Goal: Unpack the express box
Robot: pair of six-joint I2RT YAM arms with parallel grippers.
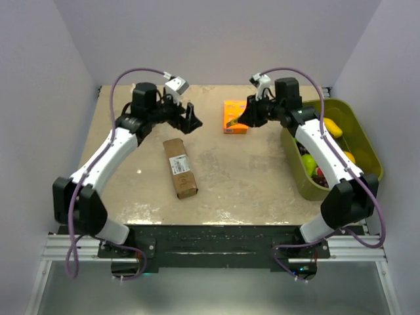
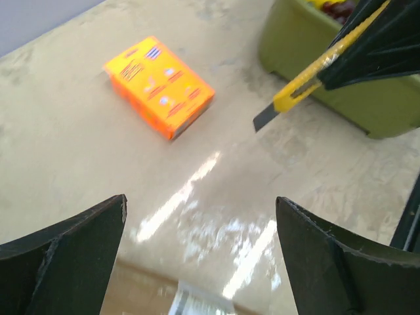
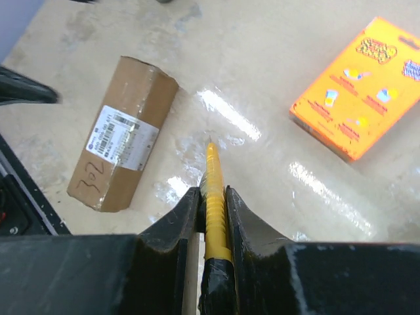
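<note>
The left wrist view cuts the box (image 2: 190,298) down to 1 corner at its bottom edge. It lies flat on the table (image 1: 262,177), left of centre, label up, long axis running near-to-far. The left claw (image 2: 200,200) gapes empty; the right claw (image 3: 211,195) is clamped on a yellow knife (image 3: 212,164).

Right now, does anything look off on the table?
Nothing is spilled or damaged. The express box lies flat and closed, a bit diagonal, with no visible damage. One thing to note: the utility knife clamped in the right gripper has its blade out.
</note>
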